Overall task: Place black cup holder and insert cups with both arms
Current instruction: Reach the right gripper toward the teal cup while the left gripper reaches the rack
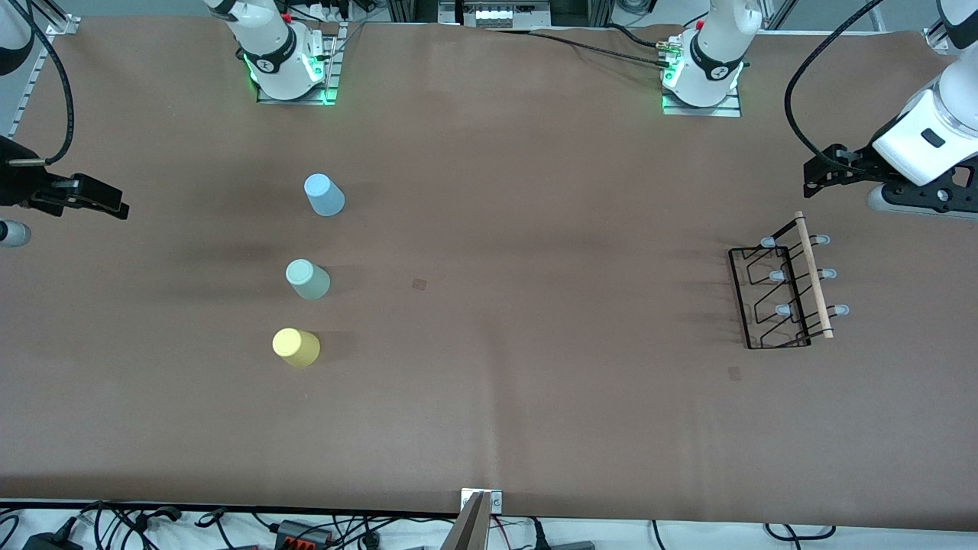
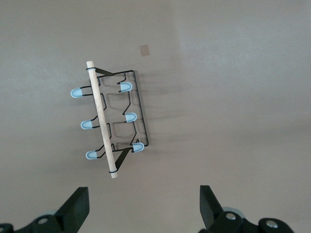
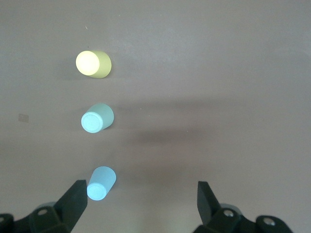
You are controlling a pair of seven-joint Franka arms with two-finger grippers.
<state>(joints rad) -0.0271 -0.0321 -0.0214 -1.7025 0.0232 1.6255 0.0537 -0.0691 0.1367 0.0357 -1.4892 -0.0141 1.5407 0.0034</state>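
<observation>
Yellow cup (image 1: 296, 347) stands nearest you, well apart from the rack (image 1: 787, 294) under your wide-open left gripper (image 1: 829, 169); right gripper (image 1: 84, 198) gapes empty too, so a careless grab could tip that light wire frame.

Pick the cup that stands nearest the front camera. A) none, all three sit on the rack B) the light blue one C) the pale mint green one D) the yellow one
D: the yellow cup lies lowest in the front view, below the mint green cup and the light blue cup, all three on the table, apart from the black cup holder.
</observation>
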